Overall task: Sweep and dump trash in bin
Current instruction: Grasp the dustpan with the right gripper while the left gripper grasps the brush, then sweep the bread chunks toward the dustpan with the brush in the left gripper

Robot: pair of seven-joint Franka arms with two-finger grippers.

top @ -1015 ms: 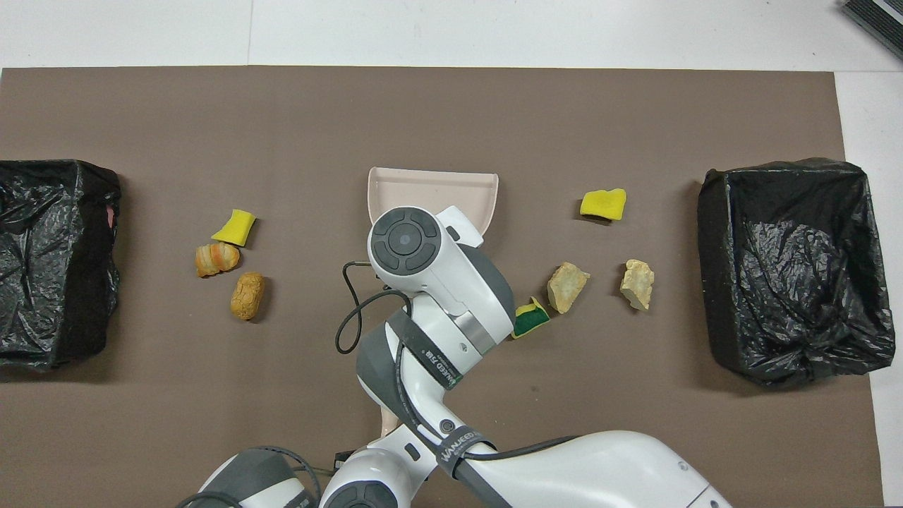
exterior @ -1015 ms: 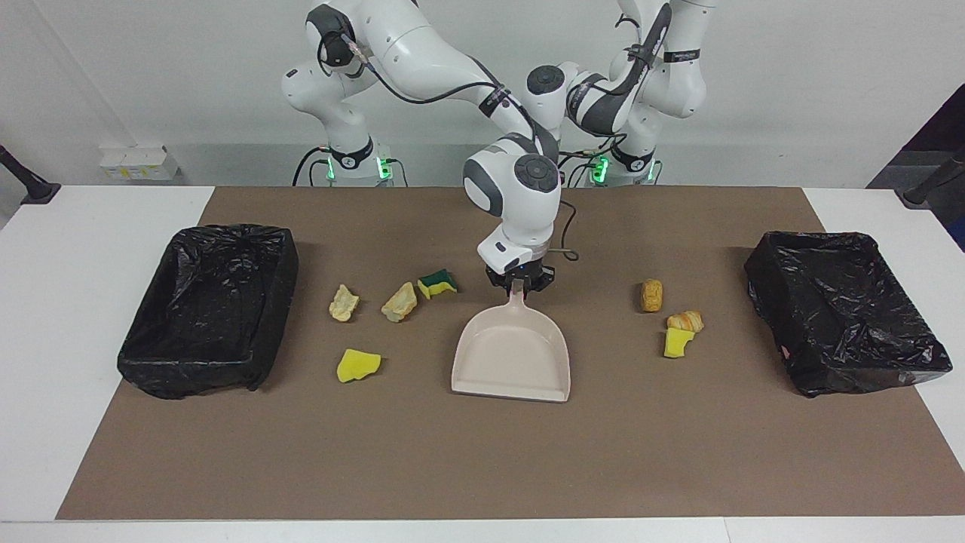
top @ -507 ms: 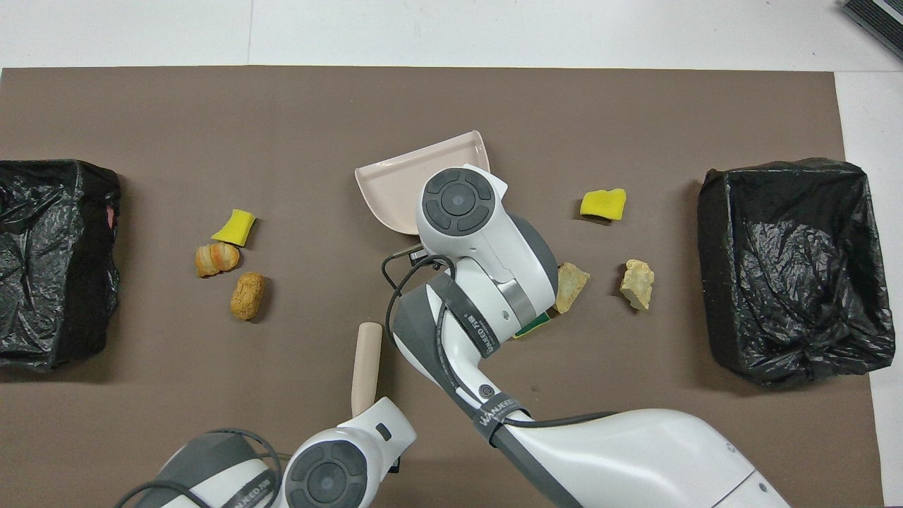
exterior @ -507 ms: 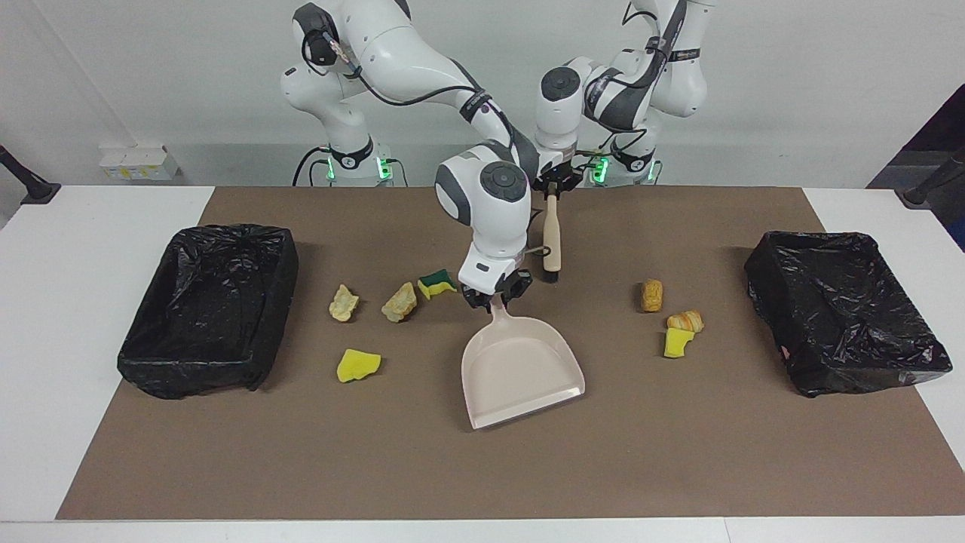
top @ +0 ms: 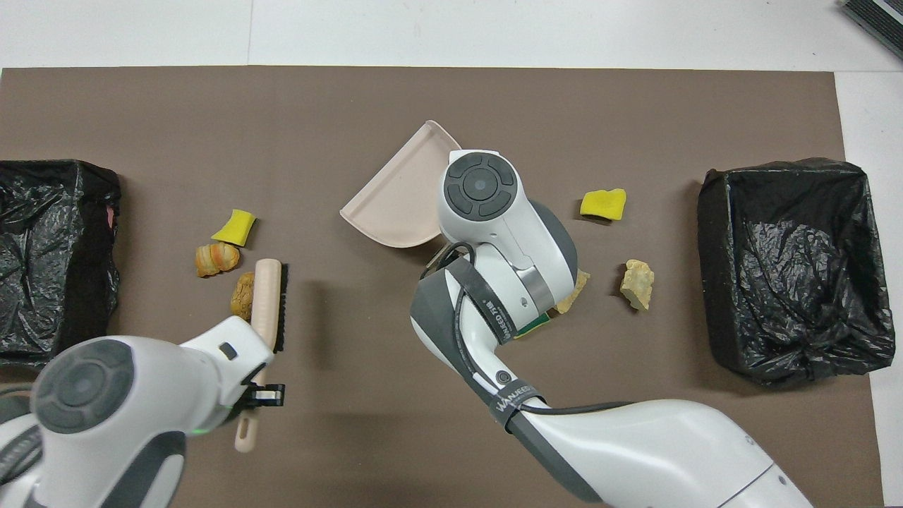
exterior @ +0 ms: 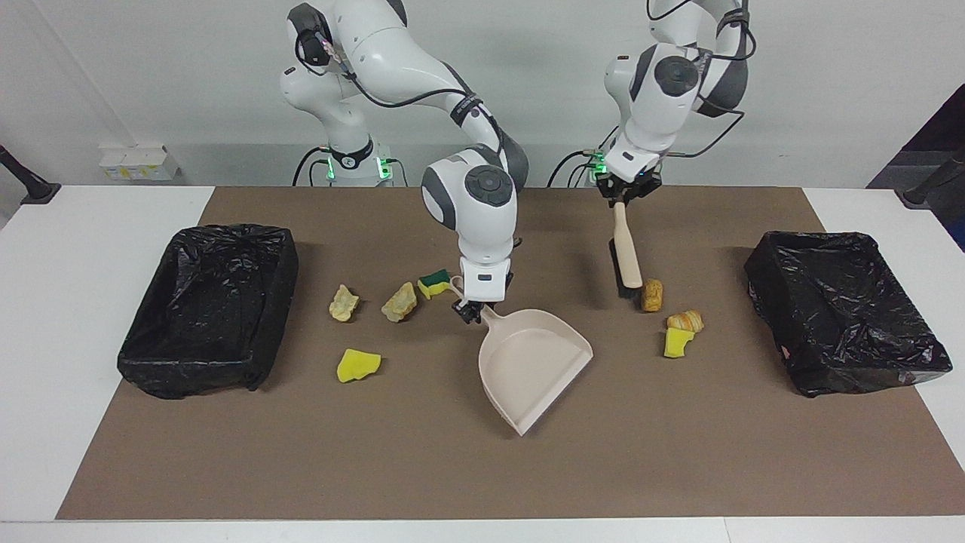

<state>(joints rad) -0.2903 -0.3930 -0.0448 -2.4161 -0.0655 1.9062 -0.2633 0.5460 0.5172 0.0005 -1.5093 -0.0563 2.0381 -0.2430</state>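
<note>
dustpan (exterior: 531,366) swung round, brush (exterior: 625,256) carried beside bread scrap (exterior: 652,295)

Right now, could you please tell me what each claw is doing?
Left claw: closed on the brush.
Right claw: closed on the dustpan handle.

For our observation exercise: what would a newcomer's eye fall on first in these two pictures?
The right gripper holding the pink dustpan by its handle at the mat's middle, and the left gripper holding a brush beside a brown scrap. Black-lined bins stand at each end of the table.
</note>
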